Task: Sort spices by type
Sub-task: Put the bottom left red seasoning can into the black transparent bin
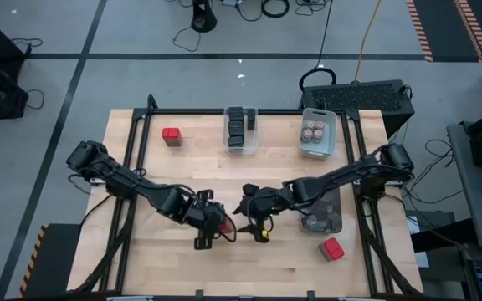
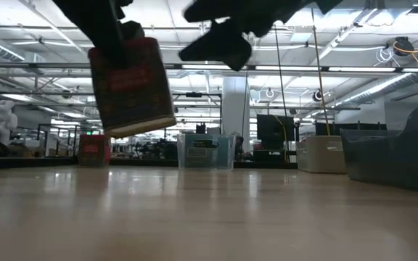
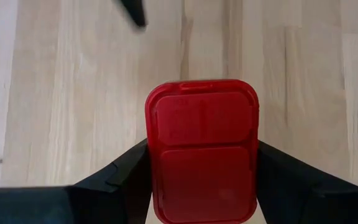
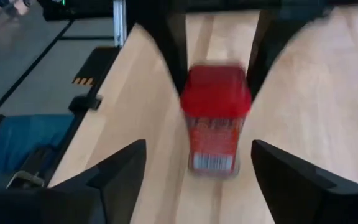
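Observation:
A red boxy tin point(image 2: 130, 87) hangs over the middle of the table's near half, with my left gripper point(image 1: 214, 226) shut on it. In the right wrist view the same tin point(image 4: 215, 124) hangs below the left arm's fingers. My right gripper point(image 1: 253, 219) stands open just right of it, pointing at it, its fingers apart from it. A second red tin point(image 1: 171, 135) stands at the far left. A third point(image 1: 333, 249) stands at the near right. My left gripper pinches the red tin between its two fingers on two opposite sides just below the lid point(image 3: 201, 124). The fingers point(image 3: 129, 177) come from above, slanting down. The tin hangs below them, tilted and lifted clear of the table.
A clear bin point(image 1: 241, 130) with dark tins stands at the far middle. A white bin point(image 1: 317, 134) with round tan-topped jars is at the far right. A dark bin point(image 1: 323, 219) lies under my right arm. Bare wood lies along the near left.

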{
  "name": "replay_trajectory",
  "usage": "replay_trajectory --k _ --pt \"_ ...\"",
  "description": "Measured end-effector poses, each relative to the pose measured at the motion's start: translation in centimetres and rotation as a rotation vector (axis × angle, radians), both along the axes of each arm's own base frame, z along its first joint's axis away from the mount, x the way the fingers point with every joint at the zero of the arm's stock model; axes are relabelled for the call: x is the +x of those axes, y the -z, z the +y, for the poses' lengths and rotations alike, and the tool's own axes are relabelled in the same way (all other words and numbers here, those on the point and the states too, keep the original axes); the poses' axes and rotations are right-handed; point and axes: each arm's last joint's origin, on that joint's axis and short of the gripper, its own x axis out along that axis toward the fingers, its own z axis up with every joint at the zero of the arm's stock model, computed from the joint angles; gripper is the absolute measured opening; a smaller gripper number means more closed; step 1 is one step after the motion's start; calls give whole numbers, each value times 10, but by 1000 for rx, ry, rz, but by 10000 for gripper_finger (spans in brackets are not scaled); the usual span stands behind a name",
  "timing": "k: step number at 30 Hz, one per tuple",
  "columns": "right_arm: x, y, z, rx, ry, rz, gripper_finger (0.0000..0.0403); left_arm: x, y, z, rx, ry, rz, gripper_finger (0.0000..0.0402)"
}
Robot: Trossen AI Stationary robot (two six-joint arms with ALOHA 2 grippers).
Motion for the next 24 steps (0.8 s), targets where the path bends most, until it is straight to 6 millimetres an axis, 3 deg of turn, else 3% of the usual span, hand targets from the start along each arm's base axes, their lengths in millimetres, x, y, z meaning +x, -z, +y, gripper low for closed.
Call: replay_trajectory --k 10,24 --pt "16 7 2 -51 28 -10 283 8 -5 -1 11 19 -102 226" --pt "18 6 -1 -51 92 -28 275 11 -5 6 14 -68 -117 226"
